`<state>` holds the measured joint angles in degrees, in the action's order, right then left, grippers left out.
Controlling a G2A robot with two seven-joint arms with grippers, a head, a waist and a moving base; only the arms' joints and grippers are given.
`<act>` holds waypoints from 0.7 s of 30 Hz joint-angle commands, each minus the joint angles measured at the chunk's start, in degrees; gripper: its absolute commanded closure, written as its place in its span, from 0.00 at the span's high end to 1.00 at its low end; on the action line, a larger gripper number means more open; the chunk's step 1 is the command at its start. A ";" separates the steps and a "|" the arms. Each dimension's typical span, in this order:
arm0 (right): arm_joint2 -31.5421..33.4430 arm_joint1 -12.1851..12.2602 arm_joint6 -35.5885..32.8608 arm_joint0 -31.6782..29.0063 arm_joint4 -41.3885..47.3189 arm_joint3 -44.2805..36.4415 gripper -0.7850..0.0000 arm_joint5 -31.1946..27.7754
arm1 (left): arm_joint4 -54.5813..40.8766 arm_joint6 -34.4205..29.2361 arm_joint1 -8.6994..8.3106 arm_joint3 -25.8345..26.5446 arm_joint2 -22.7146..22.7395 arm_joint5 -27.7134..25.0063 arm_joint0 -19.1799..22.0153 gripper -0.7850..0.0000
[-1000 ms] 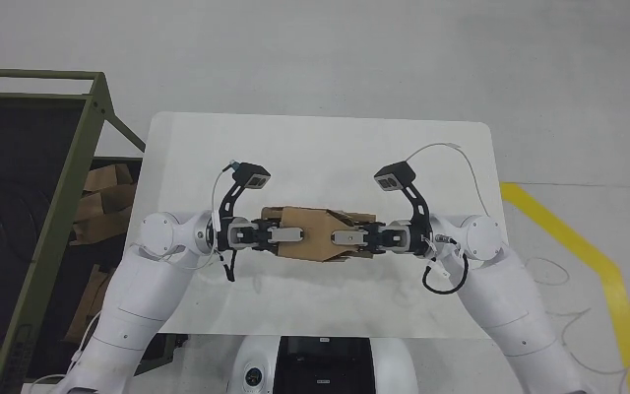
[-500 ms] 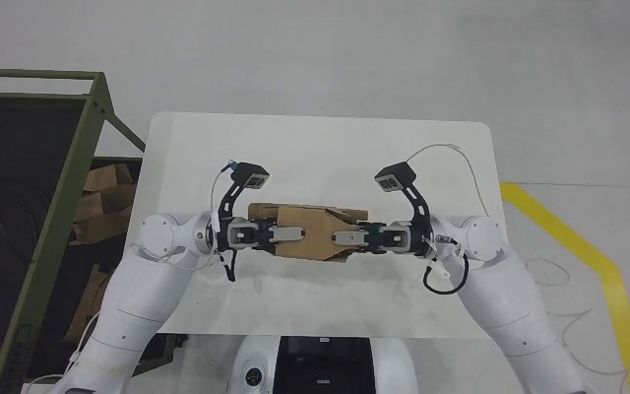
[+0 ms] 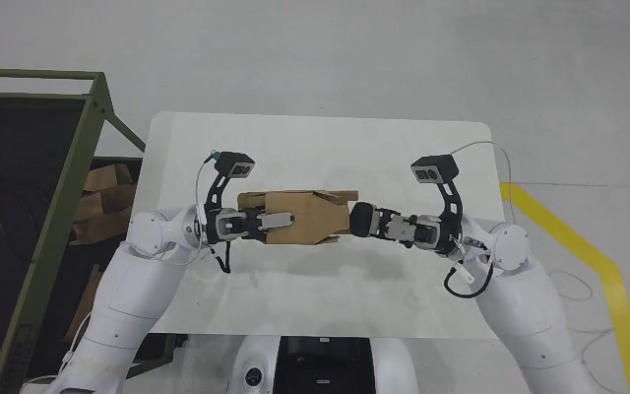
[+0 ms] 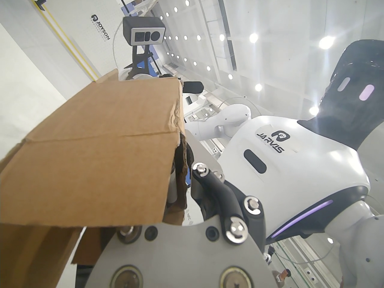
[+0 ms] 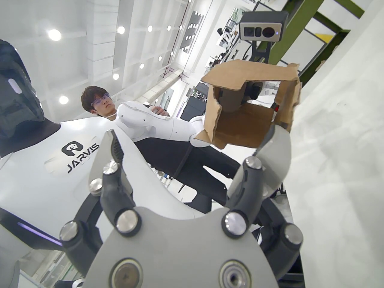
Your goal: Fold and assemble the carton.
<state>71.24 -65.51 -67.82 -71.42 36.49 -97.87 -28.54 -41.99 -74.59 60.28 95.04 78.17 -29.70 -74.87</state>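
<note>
Brown cardboard carton (image 3: 300, 217), opened out into a hollow sleeve with its end flaps not yet folded shut, was held over the middle of the white table (image 3: 315, 148) by the left gripper (image 3: 268, 223), which was clamped on the carton's left wall with one finger inside. The right gripper (image 3: 356, 219) sat just beside the carton's open right end, its fingers spread apart on nothing, so the job looked roughly half done, with the ends left to close. Around the table lay pale grey floor, a yellow floor stripe (image 3: 551, 222) to the right, and a green metal frame (image 3: 98, 98) with more cardboard (image 3: 103, 197) to the left.
</note>
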 commanded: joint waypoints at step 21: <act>1.24 -0.07 4.99 -4.01 -0.63 -10.06 1.00 -9.88 | -0.25 1.43 0.05 0.52 -0.28 -1.42 -0.25 0.00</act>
<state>72.65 -65.57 -62.98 -75.51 36.23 -107.78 -38.50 -42.26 -73.13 60.33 95.52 77.93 -31.15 -75.13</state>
